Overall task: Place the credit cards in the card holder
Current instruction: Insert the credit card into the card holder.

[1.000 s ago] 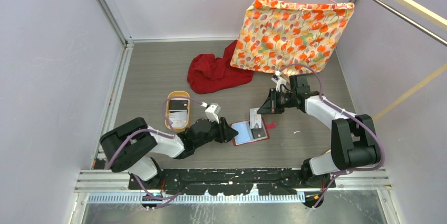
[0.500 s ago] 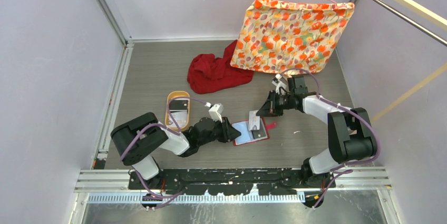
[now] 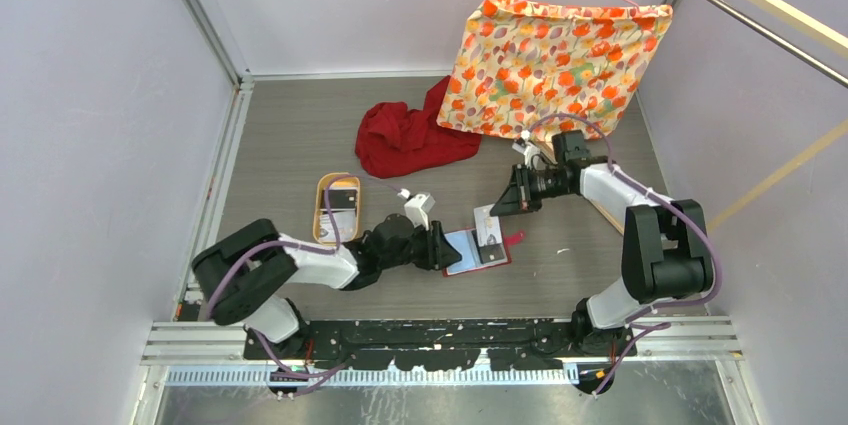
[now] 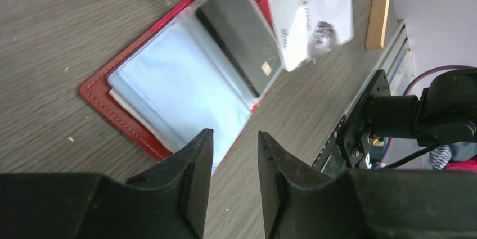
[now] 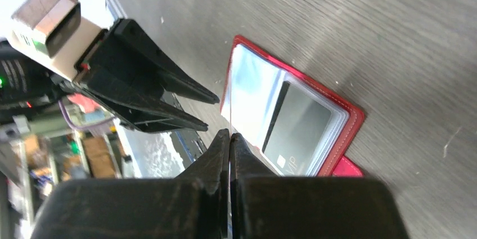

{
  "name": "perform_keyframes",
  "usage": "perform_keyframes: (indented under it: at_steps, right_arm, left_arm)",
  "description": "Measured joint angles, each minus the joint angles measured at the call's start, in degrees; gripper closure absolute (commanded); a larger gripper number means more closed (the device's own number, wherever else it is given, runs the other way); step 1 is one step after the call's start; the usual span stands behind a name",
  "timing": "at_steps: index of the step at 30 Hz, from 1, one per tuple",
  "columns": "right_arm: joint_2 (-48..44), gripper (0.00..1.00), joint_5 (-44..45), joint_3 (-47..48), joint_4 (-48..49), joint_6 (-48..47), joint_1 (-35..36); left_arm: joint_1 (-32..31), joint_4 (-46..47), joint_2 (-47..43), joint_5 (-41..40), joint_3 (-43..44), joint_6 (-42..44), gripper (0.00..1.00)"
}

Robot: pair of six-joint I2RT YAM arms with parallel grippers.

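The red card holder (image 3: 462, 267) lies open on the table, pale clear pocket up, with a dark card (image 3: 489, 252) in its right side. My right gripper (image 3: 497, 207) is shut on a whitish printed credit card (image 3: 487, 226) and holds it tilted just above the holder's far edge. In the right wrist view this card shows edge-on between the shut fingers (image 5: 230, 134), over the holder (image 5: 353, 116). My left gripper (image 3: 452, 248) is open and empty at the holder's left edge. In the left wrist view (image 4: 233, 135) it sits over the holder (image 4: 95, 90), with the whitish card (image 4: 309, 8) above.
A tan oval tray (image 3: 322, 207) left of the holder holds a dark card (image 3: 341, 199) and a whitish card (image 3: 340, 231). A red cloth (image 3: 410, 135) lies at the back. A flowered cloth (image 3: 555, 60) hangs on a hanger at the back right.
My left gripper has slid a little right, closer to the holder's left edge. My right gripper keeps the whitish card over the holder, dipping slightly and coming back.
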Motion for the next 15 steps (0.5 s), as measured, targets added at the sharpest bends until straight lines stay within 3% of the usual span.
perform_keyframes:
  at_steps: [3,7,12,15]
  right_arm:
    - [-0.85,0.99,-3.43,3.17,-5.92,-9.33,-0.79]
    - [-2.25,0.99,-5.09,3.23,-8.44,-13.51,-0.79]
    - [-2.4,0.99,-5.38,2.89,-8.79,-14.71,-0.74]
    - [-3.02,0.99,-6.16,1.31,-6.62,-13.16,-0.74]
  left_arm:
    - [-1.38,-10.23,-5.14,-0.55,4.02,1.92,0.56]
    - [-4.55,-16.96,-9.42,-1.6,5.18,2.4,0.54]
    - [-7.3,-15.87,-9.07,-1.66,1.33,0.0,0.53]
    - [-7.43,-11.5,-7.54,-1.77,-1.92,-1.6,0.48]
